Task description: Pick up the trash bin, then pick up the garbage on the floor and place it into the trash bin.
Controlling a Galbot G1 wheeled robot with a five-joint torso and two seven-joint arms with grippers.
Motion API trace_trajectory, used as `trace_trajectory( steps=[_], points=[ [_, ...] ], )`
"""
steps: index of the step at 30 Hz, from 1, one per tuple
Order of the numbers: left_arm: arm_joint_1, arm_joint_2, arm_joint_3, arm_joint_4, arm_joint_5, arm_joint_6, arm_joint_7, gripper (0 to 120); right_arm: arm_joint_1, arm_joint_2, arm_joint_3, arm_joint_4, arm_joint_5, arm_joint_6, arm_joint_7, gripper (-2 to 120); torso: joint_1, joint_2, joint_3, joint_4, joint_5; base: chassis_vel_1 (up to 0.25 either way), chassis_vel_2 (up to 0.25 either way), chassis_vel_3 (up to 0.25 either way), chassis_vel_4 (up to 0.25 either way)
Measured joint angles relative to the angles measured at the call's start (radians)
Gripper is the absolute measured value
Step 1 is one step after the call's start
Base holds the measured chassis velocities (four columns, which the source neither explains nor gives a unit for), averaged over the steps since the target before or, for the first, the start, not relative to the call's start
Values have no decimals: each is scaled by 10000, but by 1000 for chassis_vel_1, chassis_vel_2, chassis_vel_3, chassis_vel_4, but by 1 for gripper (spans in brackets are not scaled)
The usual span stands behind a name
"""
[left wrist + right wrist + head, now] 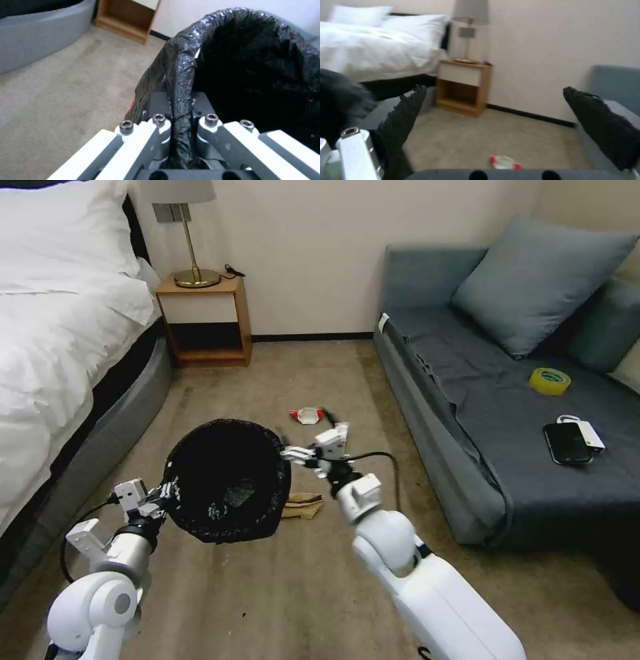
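Observation:
The trash bin (227, 480), round and lined with a crinkly black bag, hangs off the carpet in front of me. My left gripper (167, 493) is shut on its near-left rim; in the left wrist view the fingers (156, 125) pinch the bag-covered rim (181, 82). My right gripper (312, 443) stands open just right of the bin's rim, with nothing between its dark pads (405, 112). Garbage lies on the floor: a white packet with red ends (308, 415) (504, 162) beyond the right gripper, and a crumpled brown paper bag (303, 505) partly hidden behind the bin.
A bed (60, 333) runs along the left, and a wooden nightstand (207, 320) with a lamp stands at the back wall. The grey sofa (507, 413) on the right carries a yellow tape roll (550, 381) and a black phone (567, 443). Open carpet lies between them.

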Motion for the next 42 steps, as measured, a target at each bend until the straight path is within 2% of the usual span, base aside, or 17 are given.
trace_trajectory(
  steps=[6,14,23,42],
  points=[
    [49,-33,-355,66,-60,-118,71,4,-1607,211,1153,523,-675,273,-271,100,0,0,0,0,0,0,0,0,0],
    [-194,146,-361,182,-80,-120,52,4,-2513,314,1773,979,-758,396,-551,100,0,0,0,-1,-1,0,0,0,0],
    [-265,180,-259,119,-57,-87,18,4,-2811,238,2035,1181,-736,389,-693,100,0,0,0,-1,0,0,0,0,0],
    [-192,309,-425,69,-138,-81,25,4,-3042,324,1949,1190,-808,425,-891,100,0,0,1,0,0,0,0,0,0]
  ],
)
